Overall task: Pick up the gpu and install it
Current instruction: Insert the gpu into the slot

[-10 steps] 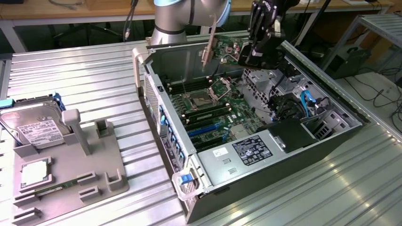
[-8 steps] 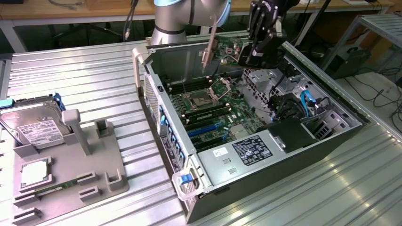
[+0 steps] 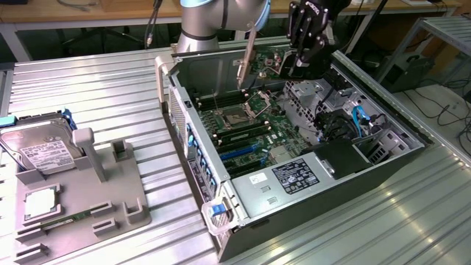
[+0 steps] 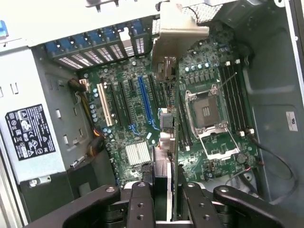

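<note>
A hard drive (image 3: pixel 41 152) sits in a grey holder (image 3: pixel 110 193) on the slatted table (image 3: pixel 96 94).

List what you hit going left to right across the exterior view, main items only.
hard drive → case's back wall → graphics card → gripper holding it → blue cable → metal rack

We see the arm (image 3: pixel 200 25) at the top of the exterior view, its grey link upright with a light-blue ring at the joint. The black gripper (image 3: pixel 300 67) hangs from the wrist and points down. In the wrist view its two fingers (image 4: pixel 141 202) stand close together and clamp the gpu (image 4: pixel 164 166) by its edge.
</note>
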